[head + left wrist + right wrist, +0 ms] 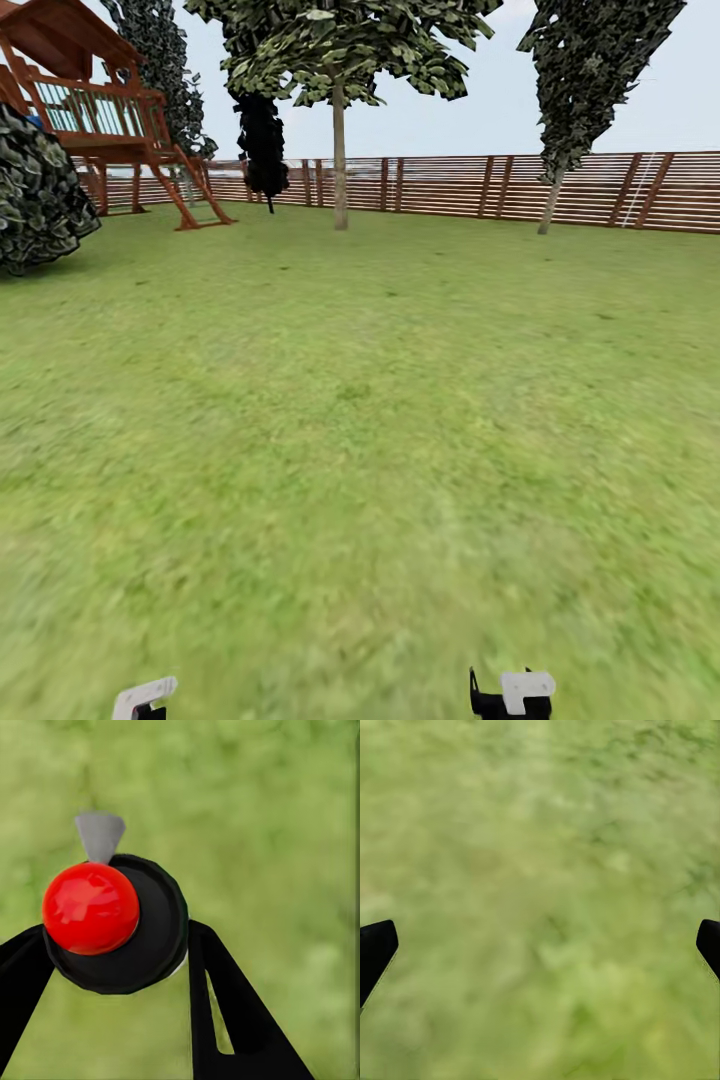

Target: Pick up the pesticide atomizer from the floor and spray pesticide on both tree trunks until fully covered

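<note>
Grass [360, 420] lies open to fence [560, 185]; left fingers [240, 1005] clamp atomizer [120, 926], right fingers [376, 949] apart.

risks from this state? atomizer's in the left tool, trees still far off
1. The left tool pinches the round pesticide atomizer only at its sides, so it could slip or twist during the drive.
2. The nearer tree trunk and the second trunk stand far across the lawn; spraying from here would probably miss both.
</note>
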Controlling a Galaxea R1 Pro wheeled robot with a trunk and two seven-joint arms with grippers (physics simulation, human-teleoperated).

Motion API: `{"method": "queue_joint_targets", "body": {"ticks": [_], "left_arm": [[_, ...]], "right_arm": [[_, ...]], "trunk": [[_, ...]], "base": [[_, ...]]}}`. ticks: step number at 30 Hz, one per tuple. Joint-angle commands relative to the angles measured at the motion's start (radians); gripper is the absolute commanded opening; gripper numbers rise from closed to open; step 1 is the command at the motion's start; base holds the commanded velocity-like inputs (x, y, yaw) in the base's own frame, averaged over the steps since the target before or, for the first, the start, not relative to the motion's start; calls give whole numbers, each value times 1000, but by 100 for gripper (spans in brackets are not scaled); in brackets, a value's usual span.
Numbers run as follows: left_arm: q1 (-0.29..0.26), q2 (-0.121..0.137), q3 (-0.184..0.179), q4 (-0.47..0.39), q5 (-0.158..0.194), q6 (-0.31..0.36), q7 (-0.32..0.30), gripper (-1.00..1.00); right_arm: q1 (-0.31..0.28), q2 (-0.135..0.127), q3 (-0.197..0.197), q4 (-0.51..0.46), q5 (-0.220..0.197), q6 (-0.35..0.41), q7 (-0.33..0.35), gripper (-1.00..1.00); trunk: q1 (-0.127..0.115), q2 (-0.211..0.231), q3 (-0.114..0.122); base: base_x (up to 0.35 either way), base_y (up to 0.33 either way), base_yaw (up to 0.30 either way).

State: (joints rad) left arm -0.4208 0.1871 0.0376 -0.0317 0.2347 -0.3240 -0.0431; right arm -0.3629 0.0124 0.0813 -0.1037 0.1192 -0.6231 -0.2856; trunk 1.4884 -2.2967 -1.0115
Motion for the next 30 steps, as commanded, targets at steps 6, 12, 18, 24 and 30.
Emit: {"method": "queue_joint_targets", "body": {"ticks": [6,12,18,24,30], "left_arm": [[-1,1,4,1,4,-3,-5,-100],[-1,2,4,1,4,-3,-5,-100],[-1,2,4,1,4,-3,-5,-100],[0,2,4,1,5,-3,-5,-100],[0,2,4,1,4,-3,-5,-100]], "right_arm": [[-1,0,8,1,5,0,-10,100],[-1,0,8,1,5,0,-10,100],[-1,0,8,1,5,0,-10,100],[-1,0,8,1,5,0,-10,100],[-1,0,8,1,5,0,-10,100]], "trunk": [[0,0,-1],[0,0,-1],[0,0,-1],[0,0,-1],[0,0,-1]], "base": [[339,0,0],[339,0,0],[339,0,0],[339,0,0],[339,0,0]]}}
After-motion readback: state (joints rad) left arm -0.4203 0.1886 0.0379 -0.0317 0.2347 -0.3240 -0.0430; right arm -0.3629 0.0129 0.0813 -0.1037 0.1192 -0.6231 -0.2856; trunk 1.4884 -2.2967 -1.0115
